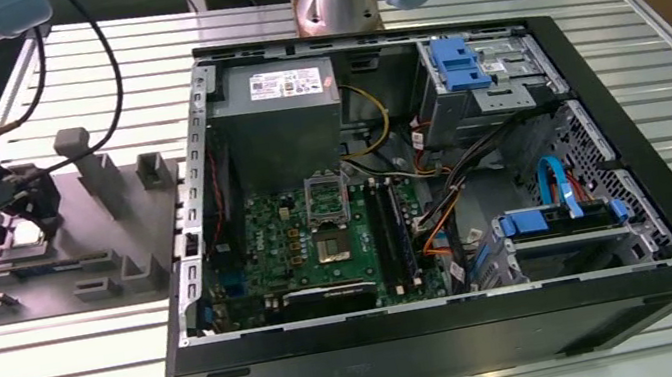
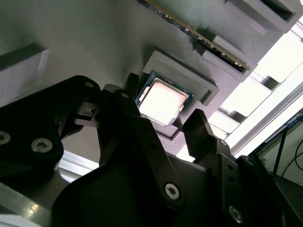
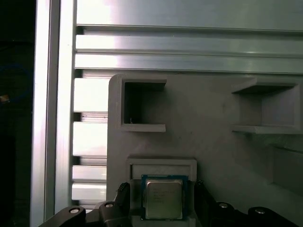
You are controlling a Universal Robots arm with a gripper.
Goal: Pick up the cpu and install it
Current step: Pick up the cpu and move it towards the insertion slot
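We see the gripper (image 1: 26, 229) down low over a grey holder tray (image 1: 114, 239). The tray lies on the slatted metal table (image 1: 67, 363), at the exterior view's left, just beside the open computer case (image 1: 466, 325). In both wrist views the cpu (image 2: 163, 100) (image 3: 163, 198) lies flat in a small raised pocket (image 2: 203, 85) of the tray, with its shiny square top facing up. The two black fingers (image 2: 201, 135) (image 3: 122, 196) stand one on each side of the cpu, and it sits between them. We see a little gap next to each finger, so the gripper (image 2: 165, 106) (image 3: 161, 190) is spread apart and is not squeezing the chip. The cpu has not been lifted; it rests in its pocket. In the second wrist view a long thin card (image 2: 199, 35) stands on its edge in another slot of the tray, near the cpu. Inside the case the green board (image 1: 306, 254) lies flat, with the silver socket (image 1: 326, 198) near its middle. The cpu is well apart from that socket, out on the tray.
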